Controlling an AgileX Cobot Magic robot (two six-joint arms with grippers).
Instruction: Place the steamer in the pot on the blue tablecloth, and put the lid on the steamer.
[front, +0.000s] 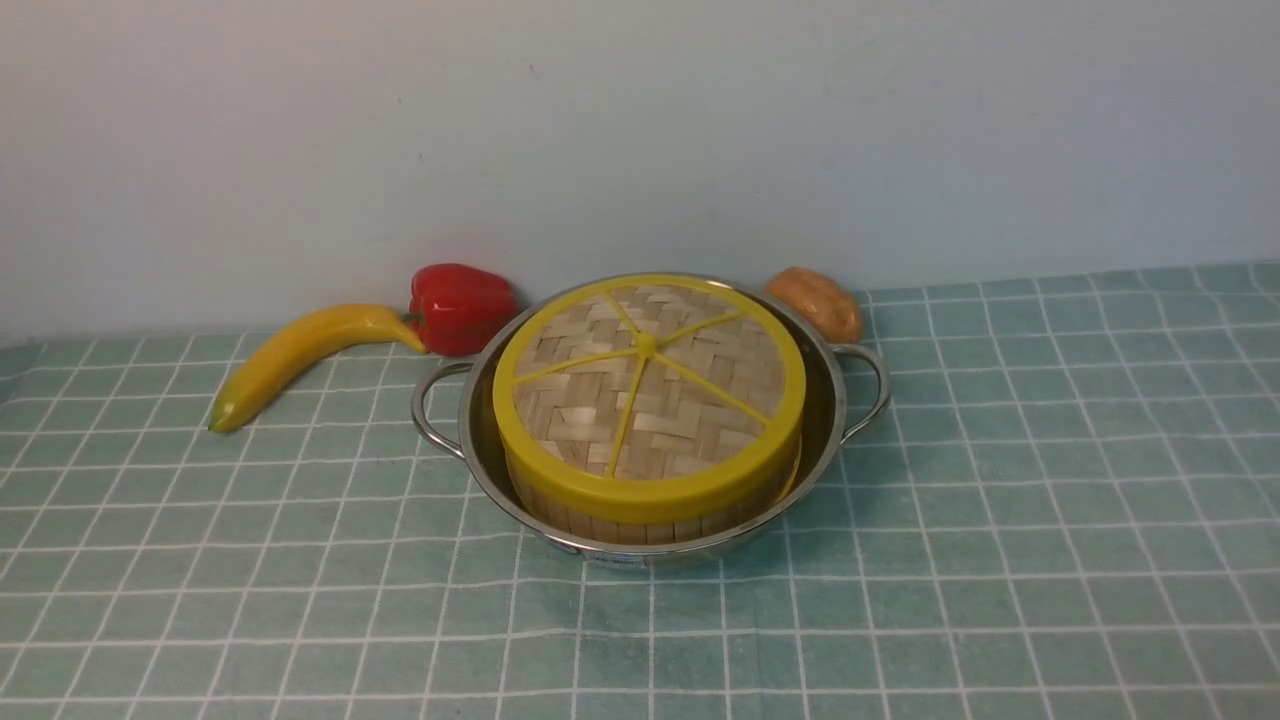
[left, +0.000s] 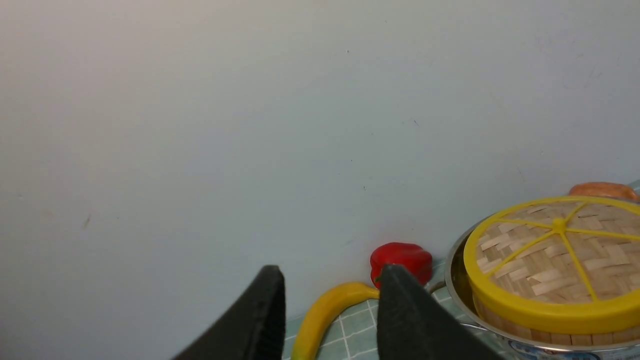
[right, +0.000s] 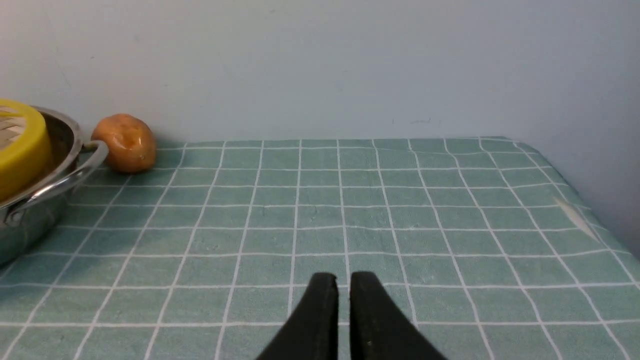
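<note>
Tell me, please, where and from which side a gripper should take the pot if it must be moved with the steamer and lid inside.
Probably by a looped wire handle: the pot has one on each side, standing clear of its wall. Come in from the side, level with the rim, jaws above and below the loop. The steamer and lid fill the inside, so gripping the rim from above looks harder.

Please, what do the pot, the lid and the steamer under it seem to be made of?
The pot: probably stainless steel, polished, since its wall mirrors the steamer and cloth. The lid: pale woven strips, apparently bamboo, matte; its yellow rim and spokes look smooth, perhaps plastic or paint. The steamer: only a band of pale upright slats shows, likely bamboo too.
</note>
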